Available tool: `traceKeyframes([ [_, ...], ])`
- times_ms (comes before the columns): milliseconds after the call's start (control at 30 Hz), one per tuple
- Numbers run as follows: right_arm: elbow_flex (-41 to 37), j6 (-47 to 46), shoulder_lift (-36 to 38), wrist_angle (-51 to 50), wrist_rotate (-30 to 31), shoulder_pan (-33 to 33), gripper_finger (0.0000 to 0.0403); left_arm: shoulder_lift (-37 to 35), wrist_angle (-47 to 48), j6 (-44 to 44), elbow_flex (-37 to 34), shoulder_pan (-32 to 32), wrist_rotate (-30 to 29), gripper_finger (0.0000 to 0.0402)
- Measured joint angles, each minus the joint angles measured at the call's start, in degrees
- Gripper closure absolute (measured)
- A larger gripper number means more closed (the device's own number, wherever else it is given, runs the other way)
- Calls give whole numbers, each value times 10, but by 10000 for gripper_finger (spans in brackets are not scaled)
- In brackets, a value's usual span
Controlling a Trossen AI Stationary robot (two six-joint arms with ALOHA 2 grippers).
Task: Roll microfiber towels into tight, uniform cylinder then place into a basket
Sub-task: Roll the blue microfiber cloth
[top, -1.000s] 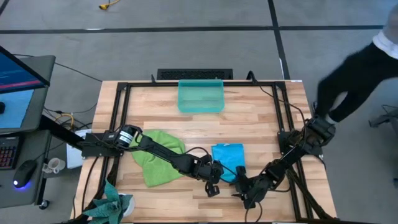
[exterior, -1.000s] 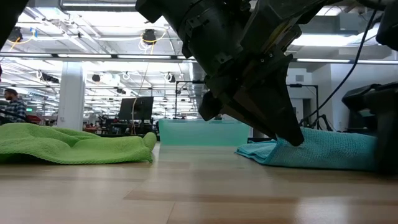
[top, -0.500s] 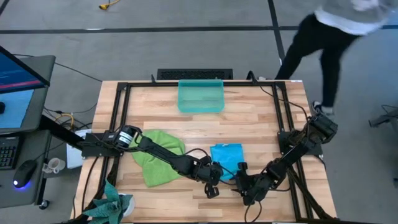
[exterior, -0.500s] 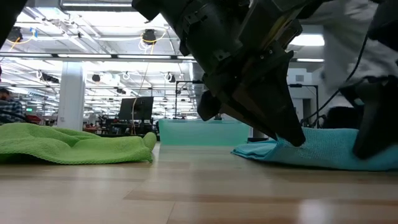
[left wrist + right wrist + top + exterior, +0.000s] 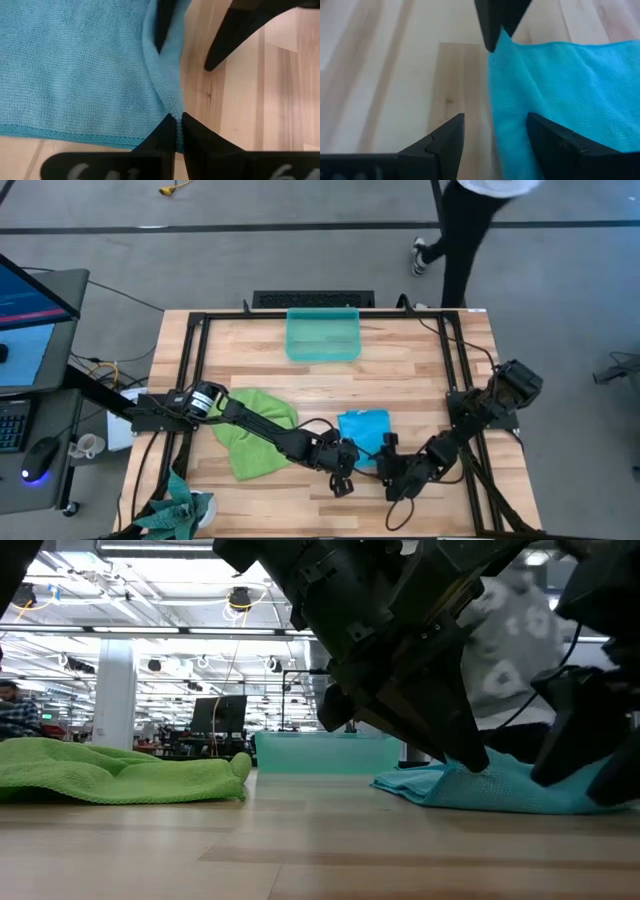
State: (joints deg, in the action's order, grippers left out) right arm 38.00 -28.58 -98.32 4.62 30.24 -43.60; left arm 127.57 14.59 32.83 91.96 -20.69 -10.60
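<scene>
Sky-blue microfiber towel (image 5: 364, 430) lies flat on the light wooden tabletop (image 5: 420, 370), near the front edge, between both grippers. Left gripper (image 5: 176, 131) is clenched on the towel's near edge: the left wrist view shows the two dark fingers pinched together with a raised fold of blue cloth caught between them, and the low view shows that corner lifted just off the wood (image 5: 420, 783). In the high view the left gripper (image 5: 343, 463) sits at the towel's front left corner.

Right gripper (image 5: 495, 137) is spread wide at the towel's front right corner (image 5: 388, 467): one finger over bare wood, the other over the cloth, towel edge running between them. Not gripping anything.

Lime-green microfiber towel (image 5: 252, 430) lies crumpled, well to the left, partly under the left arm. Translucent teal-green plastic basket (image 5: 322, 335) stands at the table's far edge, well apart from both towels. A person (image 5: 470, 220) is walking beyond the table.
</scene>
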Motion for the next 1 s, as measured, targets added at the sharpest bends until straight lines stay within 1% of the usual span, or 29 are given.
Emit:
traceKeyframes([
  [433, 0, -30, -2, -10, -5, 36, 164, 0, 2, -6, 0, 1, -7, 391],
  [567, 1, -34, -2, -11, -28, 51, 164, 0, 8, -6, 0, 1, -8, 386],
  [700, 1, -35, -2, -13, -30, 60, 164, 0, 22, -6, 0, 0, -8, 365],
  [833, 1, -36, -2, -13, -30, 63, 164, 0, 32, -15, 0, 0, -8, 328],
  [1000, 0, -44, -2, -13, -31, 63, 164, -3, 68, -16, 0, 0, 19, 286],
])
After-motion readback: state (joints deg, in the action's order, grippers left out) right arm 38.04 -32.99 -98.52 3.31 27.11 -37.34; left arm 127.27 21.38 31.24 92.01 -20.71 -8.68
